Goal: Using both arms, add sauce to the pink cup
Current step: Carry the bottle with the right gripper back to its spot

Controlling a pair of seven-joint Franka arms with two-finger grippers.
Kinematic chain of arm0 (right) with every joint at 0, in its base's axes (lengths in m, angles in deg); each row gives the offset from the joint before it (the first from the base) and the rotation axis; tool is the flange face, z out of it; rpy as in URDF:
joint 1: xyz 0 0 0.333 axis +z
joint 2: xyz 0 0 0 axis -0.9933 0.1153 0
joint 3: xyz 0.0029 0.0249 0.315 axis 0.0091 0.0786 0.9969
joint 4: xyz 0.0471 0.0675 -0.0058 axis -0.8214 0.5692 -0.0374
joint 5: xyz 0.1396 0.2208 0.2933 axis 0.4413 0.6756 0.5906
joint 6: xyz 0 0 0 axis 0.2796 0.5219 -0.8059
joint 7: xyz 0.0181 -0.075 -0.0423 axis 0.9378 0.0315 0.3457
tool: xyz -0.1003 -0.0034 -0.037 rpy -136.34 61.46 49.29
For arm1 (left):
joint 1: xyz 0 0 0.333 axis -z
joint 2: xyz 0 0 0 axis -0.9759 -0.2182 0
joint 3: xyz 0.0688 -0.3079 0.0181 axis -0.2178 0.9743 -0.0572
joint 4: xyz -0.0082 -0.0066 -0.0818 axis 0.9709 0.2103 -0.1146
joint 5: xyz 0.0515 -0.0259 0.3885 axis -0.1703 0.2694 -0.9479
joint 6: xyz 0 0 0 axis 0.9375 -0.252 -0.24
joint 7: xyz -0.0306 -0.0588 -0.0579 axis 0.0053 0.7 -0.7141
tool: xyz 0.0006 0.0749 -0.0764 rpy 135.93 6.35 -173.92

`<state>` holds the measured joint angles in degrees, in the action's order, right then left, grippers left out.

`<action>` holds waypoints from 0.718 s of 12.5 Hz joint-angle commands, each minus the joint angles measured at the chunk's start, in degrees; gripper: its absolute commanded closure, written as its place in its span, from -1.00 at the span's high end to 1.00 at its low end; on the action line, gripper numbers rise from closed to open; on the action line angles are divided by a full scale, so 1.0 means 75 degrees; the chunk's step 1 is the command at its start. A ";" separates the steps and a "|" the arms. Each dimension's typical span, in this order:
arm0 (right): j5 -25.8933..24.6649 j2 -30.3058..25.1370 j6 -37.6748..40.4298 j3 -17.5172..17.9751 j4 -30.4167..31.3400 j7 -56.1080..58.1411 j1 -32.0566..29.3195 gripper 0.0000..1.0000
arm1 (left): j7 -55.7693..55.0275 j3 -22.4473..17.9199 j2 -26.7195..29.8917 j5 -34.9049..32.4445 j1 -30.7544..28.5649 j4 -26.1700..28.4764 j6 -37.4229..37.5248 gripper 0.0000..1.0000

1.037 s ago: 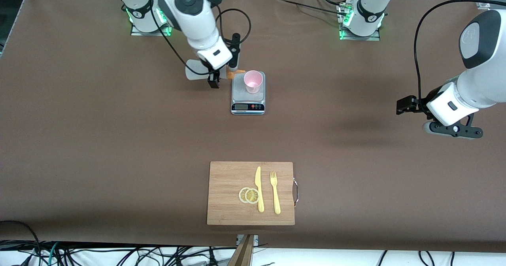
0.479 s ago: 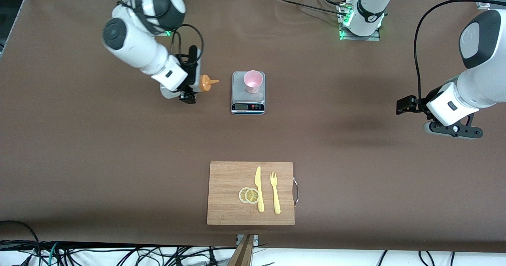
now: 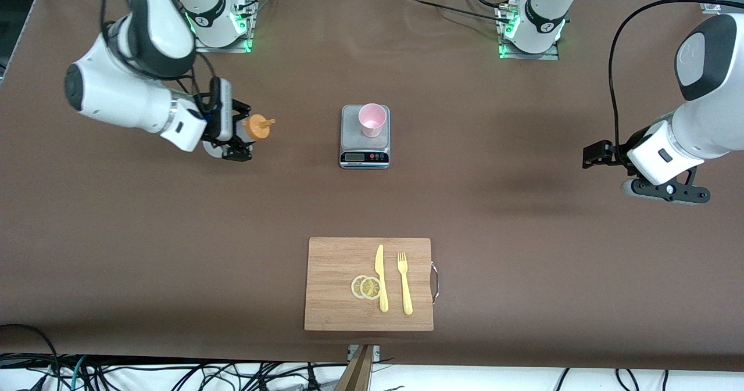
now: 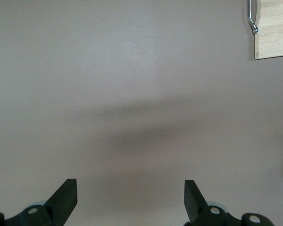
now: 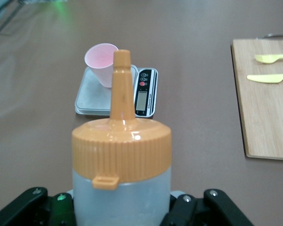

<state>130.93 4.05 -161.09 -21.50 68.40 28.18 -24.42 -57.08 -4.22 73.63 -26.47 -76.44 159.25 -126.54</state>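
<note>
Right gripper [image 3: 237,137]: sitting at the upper left of the frame, clamping the small whitish squeeze bottle with an orange nozzle cap [image 3: 254,128], nozzle pointing toward the cup.
Pale pink plastic cup [image 3: 372,119]: standing upright on the small silver kitchen scale [image 3: 364,137], upper centre of the frame.
Left gripper [image 3: 594,154]: hanging at the right edge of the frame over bare brown table [image 3: 500,216], waiting.
Wooden cutting board [image 3: 337,283]: lying at lower centre, carrying a yellow plastic knife [image 3: 381,277], a yellow plastic fork [image 3: 404,282] and two lemon slices [image 3: 365,287].
</note>
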 commanded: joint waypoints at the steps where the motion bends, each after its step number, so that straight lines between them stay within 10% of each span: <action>1: 0.1105 0.0551 0.0921 0.0038 -0.0016 0.1515 -0.0873 -0.88 | 0.0129 -0.0035 -0.0060 -0.0058 0.0059 -0.0207 0.0158 1.00; 9: 0.3836 0.3597 0.4694 0.0725 -0.0905 0.4286 -0.3941 -0.88 | 0.0129 -0.0035 -0.0060 -0.0058 0.0071 -0.0207 0.0158 1.00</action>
<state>155.12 24.88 -133.01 -19.99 66.46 58.58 -47.64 -57.08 -4.19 73.61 -26.47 -76.34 159.08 -126.53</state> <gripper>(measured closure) 0.811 0.000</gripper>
